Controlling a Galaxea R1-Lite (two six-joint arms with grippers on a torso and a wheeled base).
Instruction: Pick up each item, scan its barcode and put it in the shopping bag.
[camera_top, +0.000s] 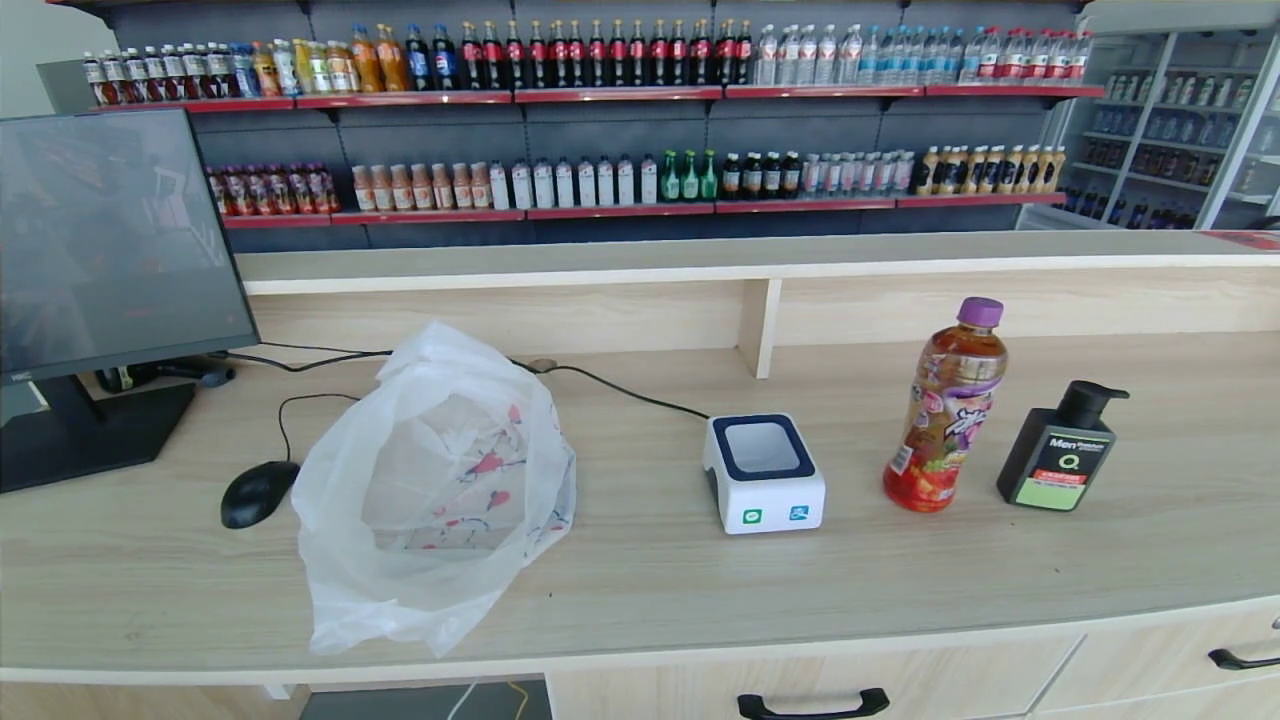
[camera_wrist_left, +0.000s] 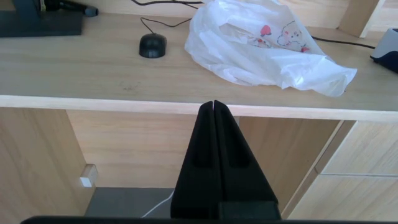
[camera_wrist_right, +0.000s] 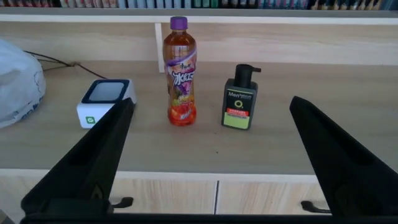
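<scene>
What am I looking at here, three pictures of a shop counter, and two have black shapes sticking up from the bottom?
These come from a two-armed robot at a shop counter. The wide picture is from its head camera; the other two are from cameras on its wrists. The single black wedge is the left gripper, shut; the two black prongs are the right gripper, open. Both hold nothing. On the counter, from the robot's left: a monitor, a mouse, a white plastic shopping bag, a small white barcode scanner, a purple-capped drink bottle and a dark pump bottle.
</scene>
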